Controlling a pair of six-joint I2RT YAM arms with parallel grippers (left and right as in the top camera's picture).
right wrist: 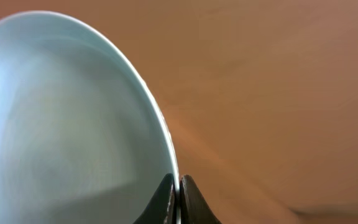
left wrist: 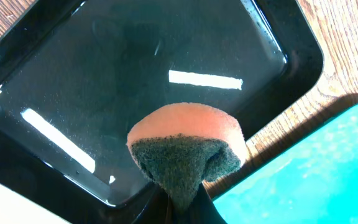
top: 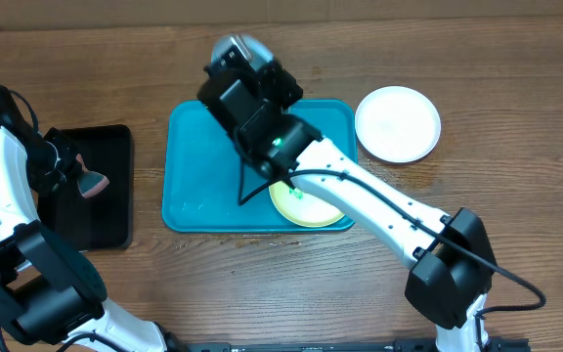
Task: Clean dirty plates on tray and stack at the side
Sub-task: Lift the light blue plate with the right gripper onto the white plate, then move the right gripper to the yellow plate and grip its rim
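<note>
My right gripper (right wrist: 178,186) is shut on the rim of the pale cyan plate (right wrist: 67,124) and holds it raised on edge over the far side of the teal tray (top: 198,186); overhead only the plate's top (top: 238,44) shows above the wrist. The yellow-green plate (top: 306,207) lies on the tray's near right part with a small green smear on it. The white plate (top: 397,122) lies on the table right of the tray. My left gripper (left wrist: 182,202) is shut on an orange sponge with a dark green scrub pad (left wrist: 185,149), above the black tray (left wrist: 135,81).
The black tray (top: 115,191) lies left of the teal tray with a narrow strip of wooden table between them. The teal tray's corner shows in the left wrist view (left wrist: 316,174). The right arm stretches across the tray from the near right.
</note>
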